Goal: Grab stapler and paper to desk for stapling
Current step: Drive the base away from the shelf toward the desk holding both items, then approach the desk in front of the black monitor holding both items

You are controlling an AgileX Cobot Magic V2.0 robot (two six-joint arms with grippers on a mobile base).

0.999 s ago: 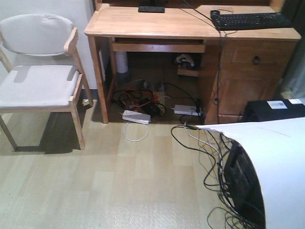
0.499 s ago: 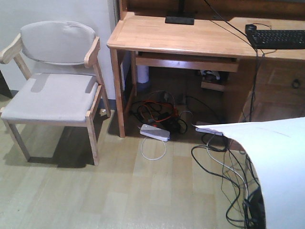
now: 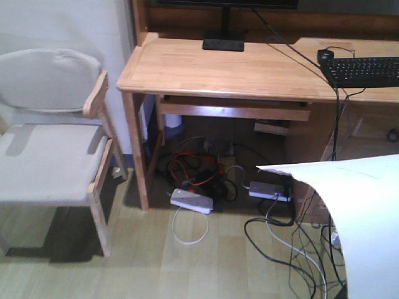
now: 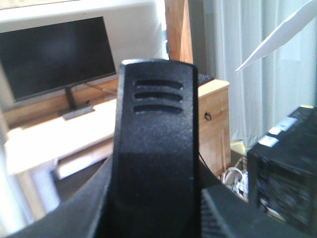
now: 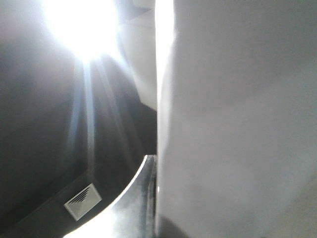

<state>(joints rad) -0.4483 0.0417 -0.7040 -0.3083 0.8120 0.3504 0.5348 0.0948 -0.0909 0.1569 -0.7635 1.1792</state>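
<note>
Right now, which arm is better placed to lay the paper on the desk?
Right, probably: the paper fills its wrist view and hangs on that side, short of the desk.

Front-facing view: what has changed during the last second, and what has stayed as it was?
The whole view came nearer to the desk: it now fills more of the picture, and the chair slid partly off the left edge. The paper stays curved at the lower right; the keyboard stays on the desk.
</note>
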